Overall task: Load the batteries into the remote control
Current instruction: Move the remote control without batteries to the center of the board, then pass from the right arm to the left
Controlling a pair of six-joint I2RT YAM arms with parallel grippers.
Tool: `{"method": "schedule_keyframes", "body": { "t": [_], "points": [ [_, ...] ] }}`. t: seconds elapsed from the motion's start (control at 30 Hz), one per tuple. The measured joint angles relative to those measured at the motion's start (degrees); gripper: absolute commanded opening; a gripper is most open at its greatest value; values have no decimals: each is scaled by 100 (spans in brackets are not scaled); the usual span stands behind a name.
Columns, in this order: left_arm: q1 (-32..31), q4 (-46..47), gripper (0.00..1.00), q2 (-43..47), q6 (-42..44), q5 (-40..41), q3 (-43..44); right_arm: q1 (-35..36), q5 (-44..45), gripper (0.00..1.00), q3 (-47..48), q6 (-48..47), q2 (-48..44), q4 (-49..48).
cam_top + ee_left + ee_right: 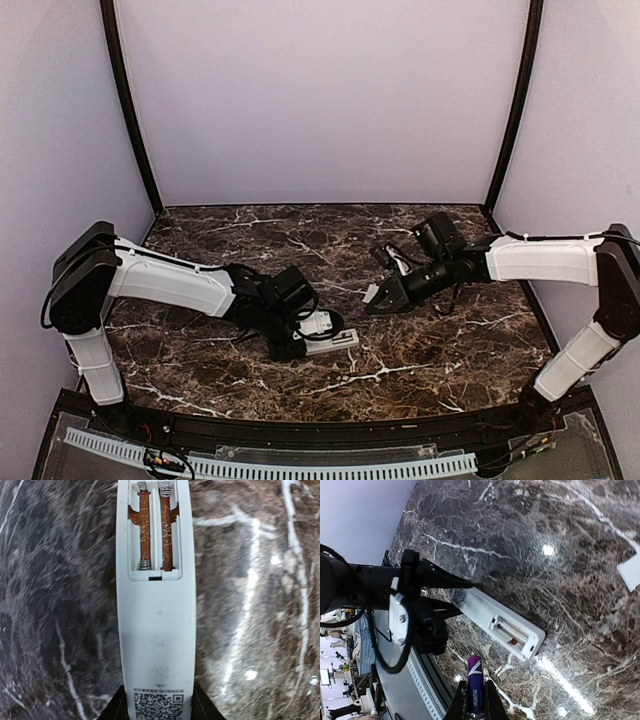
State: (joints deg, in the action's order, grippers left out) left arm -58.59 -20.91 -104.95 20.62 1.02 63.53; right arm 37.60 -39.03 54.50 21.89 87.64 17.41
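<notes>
The white remote control [157, 645] lies back side up on the marble table [440, 340], its battery compartment [152, 530] uncovered, with springs showing and nothing in it. My left gripper [157, 702] is shut on the remote's end that carries the QR label, one black finger [116, 707] on each long side. In the top view the remote [338, 341] sits at the table's near middle. My right gripper [475, 686] is shut on a purple battery [475, 680] and hovers just short of the remote's [495, 622] open end. From above, the battery [353, 316] hangs beyond the remote's open end.
A flat white piece [630, 570], possibly the battery cover, lies on the marble off to one side. The left arm [405, 600] and its cables crowd the remote's held end. The table's front edge [300, 428] runs between the arm bases.
</notes>
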Motion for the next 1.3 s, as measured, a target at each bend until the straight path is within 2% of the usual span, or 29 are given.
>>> {"method": "schedule_keyframes", "body": {
  "t": [0.17, 0.27, 0.4, 0.43, 0.53, 0.6, 0.67, 0.73, 0.9, 1.17, 1.3],
  "points": [
    [-319, 63, 10, -79, 175, -595, 57, 0, -11, 0, -516, 326, -11, -151],
    [-409, 68, 18, -85, 278, -870, 57, 0, -33, 0, -544, 511, 68, -330],
    [-466, 142, 34, -114, 315, -1110, 57, 2, -96, 0, -520, 649, 382, -538],
    [-466, 170, 41, -125, 313, -1154, 57, 4, -103, 0, -520, 678, 448, -538],
    [-466, 267, 52, -144, 286, -1220, 46, 48, -92, 0, -520, 769, 516, -520],
    [-466, 343, 76, -164, 289, -1239, 9, 142, -81, 0, -520, 861, 509, -527],
    [-461, 413, 81, -166, 315, -1250, -48, 284, -61, 0, -546, 999, 492, -538],
    [-461, 505, 82, -166, 315, -1246, -81, 387, -24, 0, -627, 1128, 426, -549],
    [-461, 638, 73, -136, 317, -1215, -175, 560, 136, 0, -894, 1467, 142, -531],
    [-461, 789, 35, -74, 219, -1191, -302, 649, 334, 0, -997, 1644, 44, -402],
    [-470, 820, 26, -42, -33, -1051, -334, 649, 356, 0, -986, 1648, 9, -326]
  ]
}}
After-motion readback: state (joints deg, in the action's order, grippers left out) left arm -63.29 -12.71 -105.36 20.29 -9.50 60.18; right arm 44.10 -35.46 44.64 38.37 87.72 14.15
